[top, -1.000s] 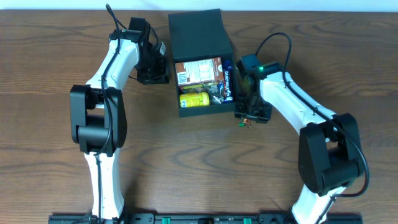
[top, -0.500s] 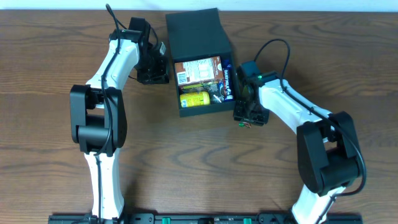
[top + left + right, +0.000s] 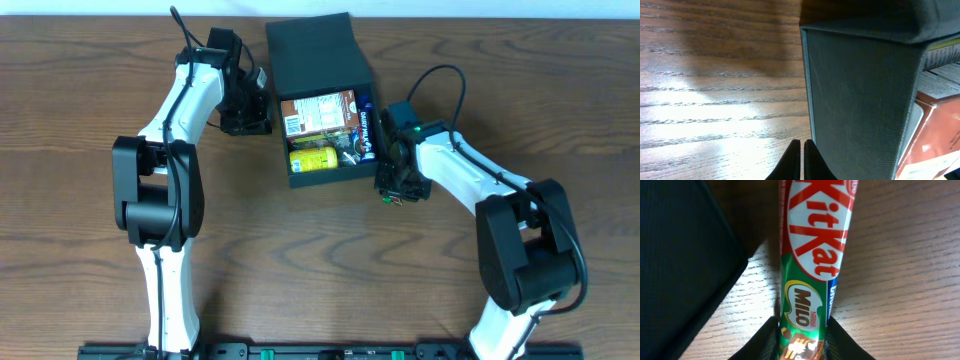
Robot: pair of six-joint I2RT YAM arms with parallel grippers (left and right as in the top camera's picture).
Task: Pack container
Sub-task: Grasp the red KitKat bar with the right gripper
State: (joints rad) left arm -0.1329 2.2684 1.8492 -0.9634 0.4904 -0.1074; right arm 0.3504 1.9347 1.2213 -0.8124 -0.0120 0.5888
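Two arms flank the open black container (image 3: 322, 179), which sits on the wooden tabletop (image 3: 320, 270) at top centre, flap lid folded back. Inside are an orange-brown snack box (image 3: 322, 112), a yellow packet (image 3: 312, 158) and a blue packet (image 3: 366, 135) along the right wall. The left gripper (image 3: 802, 157) is low, just beside the container's left outer wall, with its fingers (image 3: 792, 162) clenched together on nothing. The right gripper (image 3: 802, 340) is off the container's front-right corner, its fingers (image 3: 765, 340) grasping a KitKat Milo bar (image 3: 812, 255) that points away over bare tabletop, outside the container.
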